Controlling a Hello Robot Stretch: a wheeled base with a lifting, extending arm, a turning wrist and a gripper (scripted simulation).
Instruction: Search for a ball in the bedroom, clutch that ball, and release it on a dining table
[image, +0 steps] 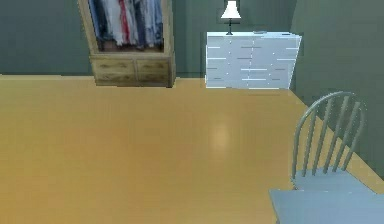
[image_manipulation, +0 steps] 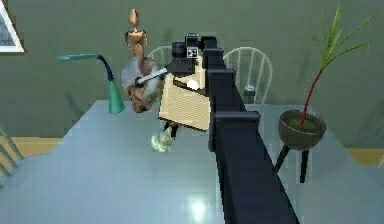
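My arm (image_manipulation: 240, 150) reaches out as a dark bar over a pale blue-grey table (image_manipulation: 90, 165) in the arm side view. At its far end are the white marker squares (image_manipulation: 191, 50), and left of them the gripper (image_manipulation: 152, 80). A round grey and brown thing, perhaps the ball (image_manipulation: 138, 88), shows at the fingers near the table's far edge. A brown statuette (image_manipulation: 133, 30) stands right behind it, so I cannot tell whether the gripper holds anything.
On the table are a teal desk lamp (image_manipulation: 110, 80), a tan box (image_manipulation: 187, 105) and a small pale round object (image_manipulation: 160, 141). White chairs (image_manipulation: 248, 68) stand behind it and a potted plant (image_manipulation: 302, 125) on its right part. The forward view has a wardrobe (image: 128, 40), white dresser (image: 252, 60) and chair (image: 330, 135).
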